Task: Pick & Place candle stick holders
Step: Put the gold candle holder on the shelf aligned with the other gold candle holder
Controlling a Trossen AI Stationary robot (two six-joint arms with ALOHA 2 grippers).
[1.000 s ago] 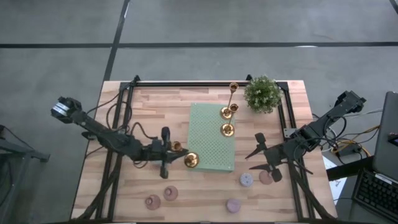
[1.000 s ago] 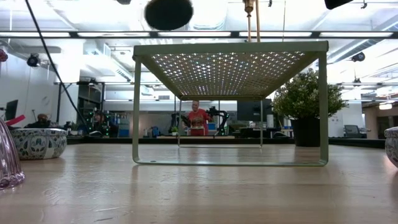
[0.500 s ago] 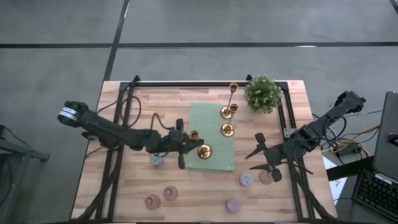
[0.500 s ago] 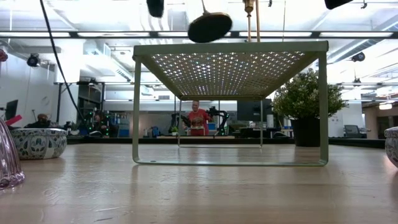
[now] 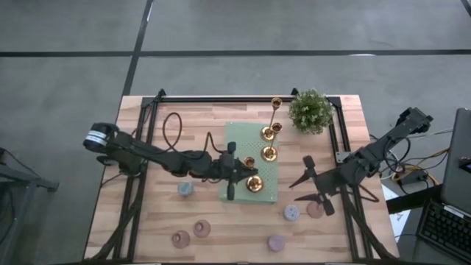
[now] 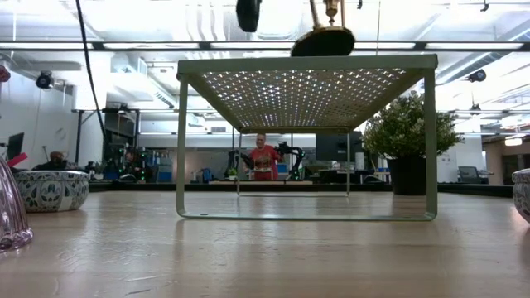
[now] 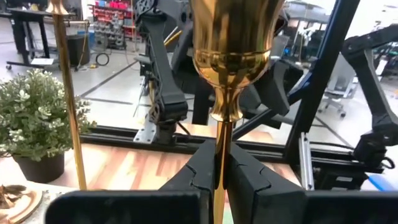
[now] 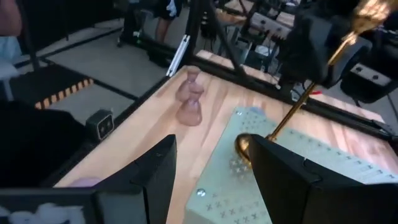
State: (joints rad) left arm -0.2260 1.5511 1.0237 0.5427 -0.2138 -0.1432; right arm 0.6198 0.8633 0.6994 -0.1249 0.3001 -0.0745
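Observation:
My left gripper (image 5: 243,175) reaches over the near part of the pale green perforated stand (image 5: 239,140), shut on a thin-stemmed gold holder (image 5: 252,182). The holder's round base (image 6: 323,41) is right at the stand's top; I cannot tell whether it touches. Two more gold holders (image 5: 269,153), one of them tall (image 5: 274,110), stand on the stand's far part. My right gripper (image 5: 313,185) is open and empty at the right. Pastel holders rest on the table: blue-grey (image 5: 185,189), pink (image 5: 202,229) and lavender (image 5: 276,243). My left gripper (image 7: 222,171) pinches the gold holder's thin stem (image 7: 219,146) between its two fingers, below the cup (image 7: 231,56). The fingers come level from the table's left and lie across the stem. The holder stands about upright in the hold, cup up and base down.
A green potted plant (image 5: 310,110) stands at the far right corner, beside the stand. More pastel holders (image 5: 292,213) lie near my right gripper. A black frame rail (image 5: 243,98) runs along the table's far edge. A person stands in the room far behind the table (image 6: 263,157).
My left gripper has carried the gold holder toward the table's right edge, from beside the stand's left side to over its near part, and a little lower. The blue-grey holder that the arm covered now shows.

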